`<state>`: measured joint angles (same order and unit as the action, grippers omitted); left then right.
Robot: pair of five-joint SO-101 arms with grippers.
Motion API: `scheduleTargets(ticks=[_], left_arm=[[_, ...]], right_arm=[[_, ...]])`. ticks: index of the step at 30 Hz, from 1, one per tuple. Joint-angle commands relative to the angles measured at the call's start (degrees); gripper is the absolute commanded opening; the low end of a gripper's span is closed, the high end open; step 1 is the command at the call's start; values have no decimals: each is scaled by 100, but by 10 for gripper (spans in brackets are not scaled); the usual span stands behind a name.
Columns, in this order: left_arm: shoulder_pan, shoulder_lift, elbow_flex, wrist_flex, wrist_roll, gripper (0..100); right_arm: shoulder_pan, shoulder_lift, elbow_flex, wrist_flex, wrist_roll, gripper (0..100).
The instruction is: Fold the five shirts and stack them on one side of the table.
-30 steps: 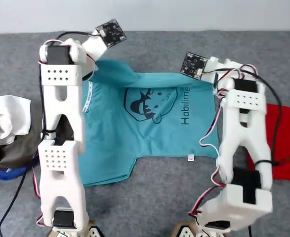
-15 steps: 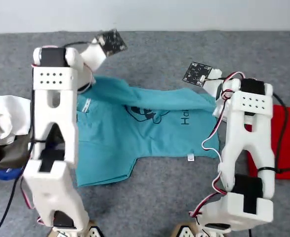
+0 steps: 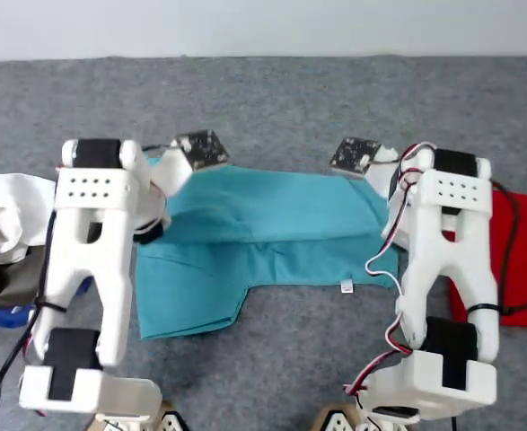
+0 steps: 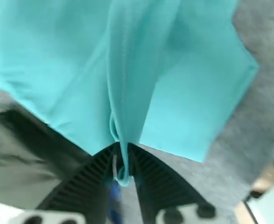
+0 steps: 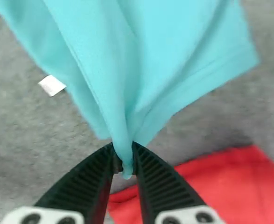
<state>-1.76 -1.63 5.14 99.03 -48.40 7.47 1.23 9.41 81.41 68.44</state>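
between the arm bases at 6 o'clock there is a bare strip of grey table. the teal shirt lies across the middle, one sleeve spread at 7 o'clock, its far part folded over toward the near hem. the left gripper is clamped on the fold at the shirt's 10 o'clock corner, and the right gripper pinches it at 2 o'clock. a red shirt lies just beside at 3 o'clock and a pile of clothes at 9 o'clock. open table runs along 12 o'clock.
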Motion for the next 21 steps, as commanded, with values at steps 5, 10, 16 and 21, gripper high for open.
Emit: scheduleTargets(ticks=[5,10,16,21], left_arm=[[-18,-492,980,-167,-79,16],[-9,-492,1262,-193,-79,17],[-62,-492,1376,-149,-273,19],[-545,-501,1367,-88,-536,55]], right_arm=[[-13,-435,633,-233,-53,12],[-4,-409,721,-356,-53,13],[-4,-444,730,-295,-53,87],[-4,-462,686,66,-44,159]])
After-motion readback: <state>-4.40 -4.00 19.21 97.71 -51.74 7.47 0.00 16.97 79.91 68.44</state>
